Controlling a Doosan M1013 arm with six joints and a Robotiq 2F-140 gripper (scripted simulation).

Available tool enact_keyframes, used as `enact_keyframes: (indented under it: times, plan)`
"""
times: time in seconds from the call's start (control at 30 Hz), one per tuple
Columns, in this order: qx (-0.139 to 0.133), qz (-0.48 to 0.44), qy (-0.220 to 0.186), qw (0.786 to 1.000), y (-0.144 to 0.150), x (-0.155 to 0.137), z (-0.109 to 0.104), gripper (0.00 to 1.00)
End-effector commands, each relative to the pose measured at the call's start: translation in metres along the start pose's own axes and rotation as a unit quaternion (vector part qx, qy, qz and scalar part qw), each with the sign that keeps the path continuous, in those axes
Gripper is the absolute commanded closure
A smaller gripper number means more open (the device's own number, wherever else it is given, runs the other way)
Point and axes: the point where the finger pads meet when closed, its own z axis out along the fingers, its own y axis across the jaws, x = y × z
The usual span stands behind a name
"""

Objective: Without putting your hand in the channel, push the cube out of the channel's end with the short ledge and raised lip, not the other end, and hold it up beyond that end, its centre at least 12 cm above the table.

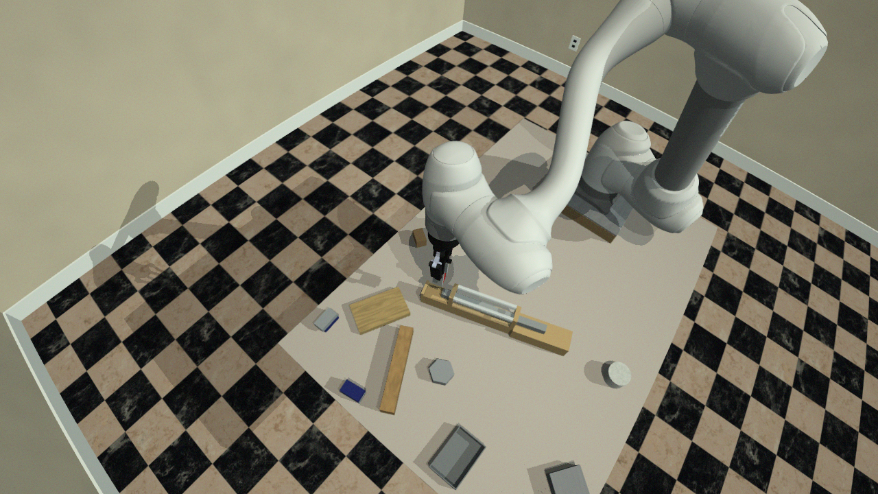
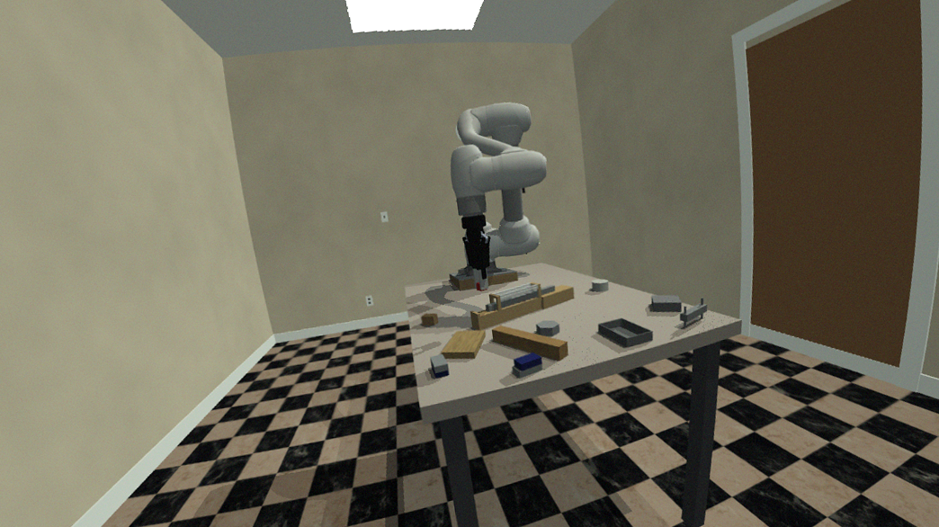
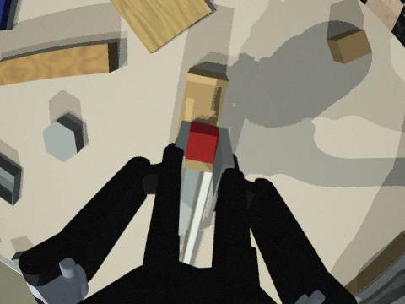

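The red cube is between the fingertips of my gripper, which is shut on it. Cube and fingertips are raised above the wooden channel, over its short-ledge end. The ledge with its raised lip shows beyond the cube in the wrist view, with nothing standing on it. Clear bars cover the channel's middle. A grey bar lies at the channel's other end, and a grey piece also shows beside the ledge. The cube's exact height cannot be told.
A wooden board and a long wooden bar lie near the ledge end. A brown block, a grey hexagon and a pale cylinder stand around the channel.
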Motion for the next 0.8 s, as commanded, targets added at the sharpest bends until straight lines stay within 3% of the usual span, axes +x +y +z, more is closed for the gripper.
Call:
enact_keyframes:
  times: [0.0,0.77]
  plan:
    - [0.000,0.000,0.000,1.000,0.0000,0.0000,-0.0036,1.00]
    - [0.000,0.000,0.000,1.000,0.0000,0.0000,-0.0055,1.00]
